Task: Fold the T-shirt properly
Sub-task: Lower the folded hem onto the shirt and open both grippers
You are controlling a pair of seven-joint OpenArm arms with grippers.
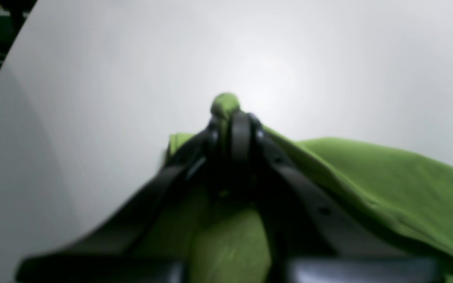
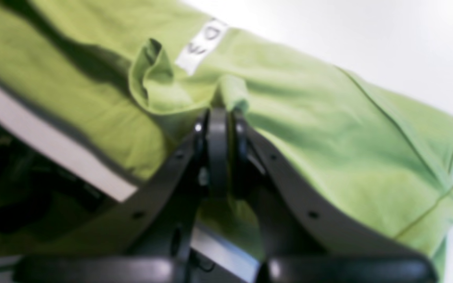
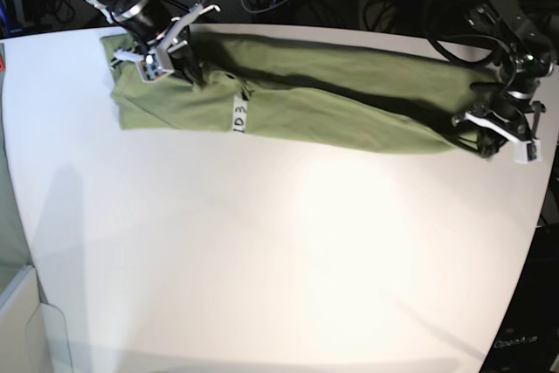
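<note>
Bench: the near part of the white bench (image 3: pixel 262 251) in the base view lies bare, and we read that as the room left for a fold to land on.

T-shirt: the T-shirt (image 3: pixel 349 93) lies along the far part of the bench as a long narrow band, running from one arm to the other. We judge that its long sides are already folded in, and that the ends are yet to be brought together.

Tag: the white tag (image 3: pixel 238 114) marked "ID3" sits on top of the cloth, nearer the right arm's end. In the right wrist view it shows just beyond the pinch.

Left hand: our left hand (image 1: pixel 230 118) is closed tight on a small nub of green cloth at the shirt's end, close to the bench edge. The cloth falls away from the pinch, so the end looks slightly raised.

Right hand: our right hand (image 2: pixel 220 114) is also clamped on a pinched ridge of cloth, at the opposite end, beside a loose pucker.

Why held so: with each end gripped, we keep the band straight between the arms, so it should fold without skewing.

Risk: both pinches are small, so a layer may slip free.
</note>
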